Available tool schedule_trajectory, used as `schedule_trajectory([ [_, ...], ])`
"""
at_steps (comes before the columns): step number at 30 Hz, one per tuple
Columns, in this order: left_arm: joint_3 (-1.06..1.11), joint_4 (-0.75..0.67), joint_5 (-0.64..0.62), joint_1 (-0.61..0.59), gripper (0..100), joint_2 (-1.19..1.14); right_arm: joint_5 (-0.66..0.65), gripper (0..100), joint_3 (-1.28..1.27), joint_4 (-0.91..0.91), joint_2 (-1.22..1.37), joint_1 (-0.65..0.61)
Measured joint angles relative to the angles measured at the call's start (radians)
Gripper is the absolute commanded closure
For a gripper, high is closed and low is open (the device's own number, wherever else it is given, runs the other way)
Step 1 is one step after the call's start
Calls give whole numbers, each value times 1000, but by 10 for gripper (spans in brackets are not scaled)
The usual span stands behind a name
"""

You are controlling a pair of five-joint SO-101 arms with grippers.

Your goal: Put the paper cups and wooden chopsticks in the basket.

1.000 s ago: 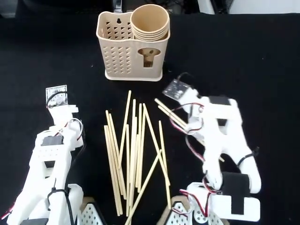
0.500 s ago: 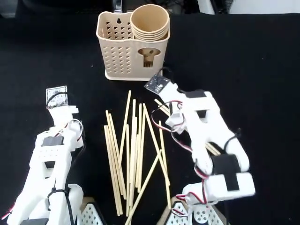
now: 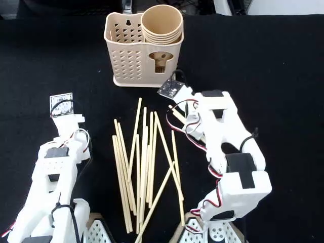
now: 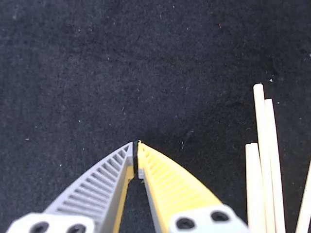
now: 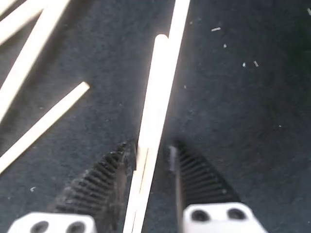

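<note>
Your right tool has swung in toward frame centre and now straddles the chopstick pair, jaws apart, ready to clench; left tool sits clenched, empty

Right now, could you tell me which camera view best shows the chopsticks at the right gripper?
The right wrist view: the two chopsticks run lengthwise between the fingers of the open right gripper. In the high view, the arm covers all but their tips. The left wrist view shows other chopsticks.
</note>
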State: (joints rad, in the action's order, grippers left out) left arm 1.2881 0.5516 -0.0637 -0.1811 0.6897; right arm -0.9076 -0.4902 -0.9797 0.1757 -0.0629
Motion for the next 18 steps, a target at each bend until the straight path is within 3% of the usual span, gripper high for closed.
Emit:
schedule_trajectory([
  [11, 0, 0, 0, 0, 971, 0, -5, 987, -17, -2, -18, 6],
  [18, 0, 0, 0, 0, 971, 0, -5, 987, -18, -94, -230, 34],
])
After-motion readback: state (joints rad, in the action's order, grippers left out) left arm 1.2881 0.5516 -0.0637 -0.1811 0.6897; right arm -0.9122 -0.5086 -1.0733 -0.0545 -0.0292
